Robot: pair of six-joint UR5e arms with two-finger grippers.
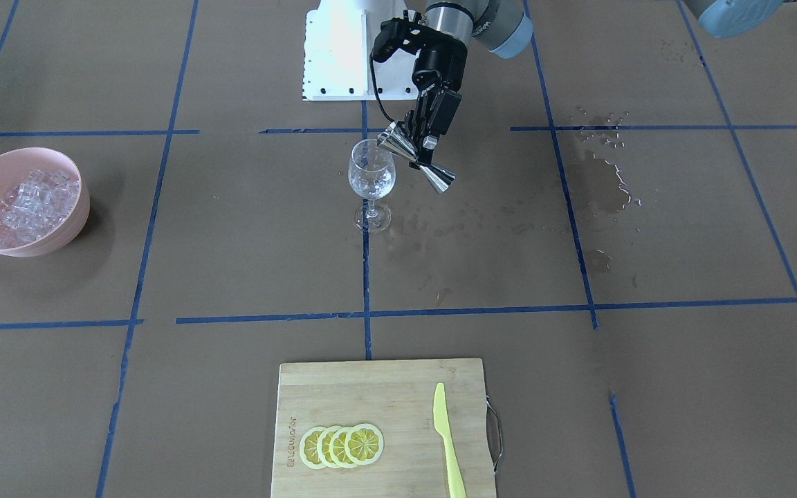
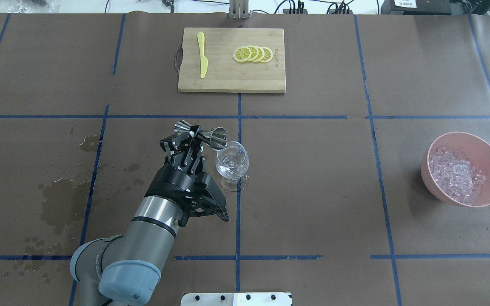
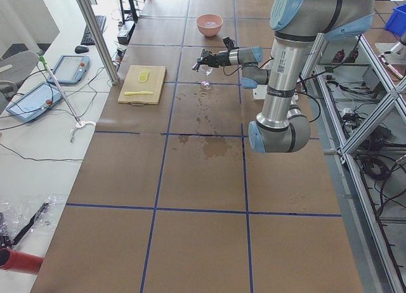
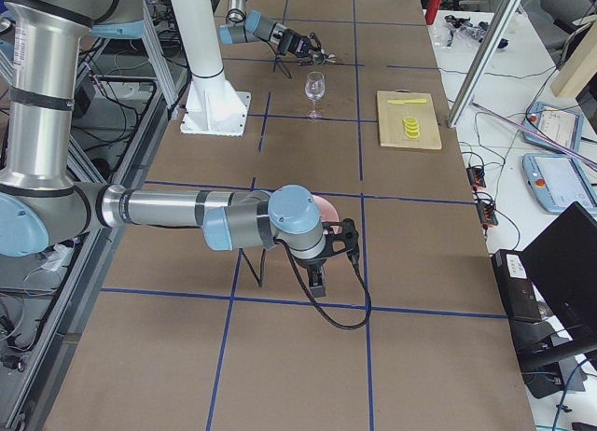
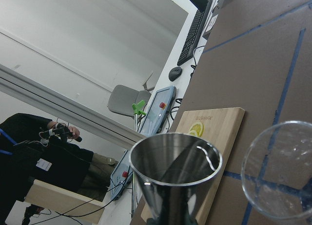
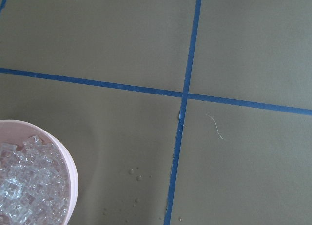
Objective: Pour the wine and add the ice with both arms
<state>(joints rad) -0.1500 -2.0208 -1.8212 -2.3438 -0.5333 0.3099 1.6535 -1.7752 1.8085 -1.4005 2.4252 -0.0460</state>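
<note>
My left gripper (image 1: 420, 142) (image 2: 194, 135) is shut on a steel double-ended jigger (image 1: 416, 160) (image 2: 202, 134) at its waist. The jigger lies tipped on its side, its mouth at the rim of the clear stemmed glass (image 1: 371, 176) (image 2: 232, 159), which stands upright mid-table. In the left wrist view the jigger (image 5: 175, 171) mouth sits beside the glass (image 5: 285, 171) rim. I cannot make out the wine. The ice (image 2: 455, 174) (image 1: 28, 204) (image 6: 24, 186) fills a pink bowl (image 2: 466, 135). My right gripper (image 4: 317, 282) hangs near that bowl; whether it is open or shut I cannot tell.
A wooden cutting board (image 2: 228, 80) (image 1: 371, 387) holds lemon slices (image 2: 253, 54) and a yellow knife (image 2: 202, 59) on the far side. Wet patches (image 2: 62, 199) darken the paper on my left. The white pedestal (image 1: 336, 55) stands behind the glass. A person sits beyond the table edge.
</note>
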